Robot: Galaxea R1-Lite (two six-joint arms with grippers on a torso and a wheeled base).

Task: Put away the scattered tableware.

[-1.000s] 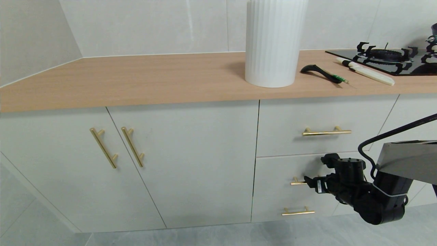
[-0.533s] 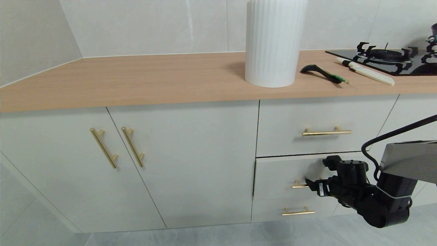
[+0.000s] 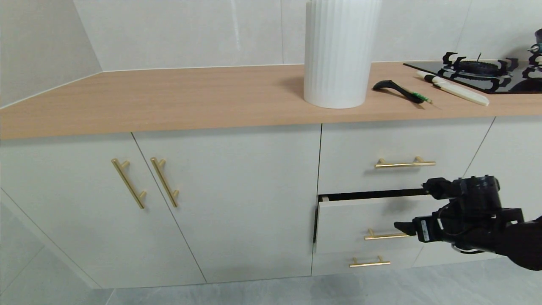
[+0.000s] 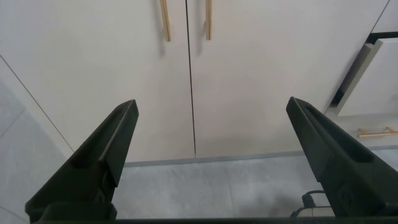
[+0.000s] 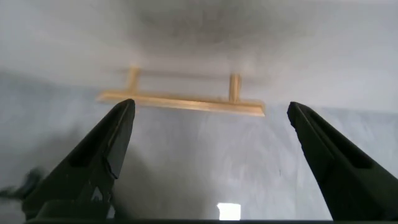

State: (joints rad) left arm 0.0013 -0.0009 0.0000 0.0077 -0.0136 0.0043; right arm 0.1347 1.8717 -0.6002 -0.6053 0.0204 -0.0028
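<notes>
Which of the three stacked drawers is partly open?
The middle drawer: a dark gap shows above its front; the top drawer and bottom drawer sit flush.

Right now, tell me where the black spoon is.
In the head view the black spoon lies on the wooden countertop, on the robot's right, between the white ribbed vase and the white knife beside the hob.

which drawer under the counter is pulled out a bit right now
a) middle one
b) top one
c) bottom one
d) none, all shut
a: the middle drawer stands forward with a dark gap along its top edge, while the top drawer and the bottom drawer sit flush.
</notes>
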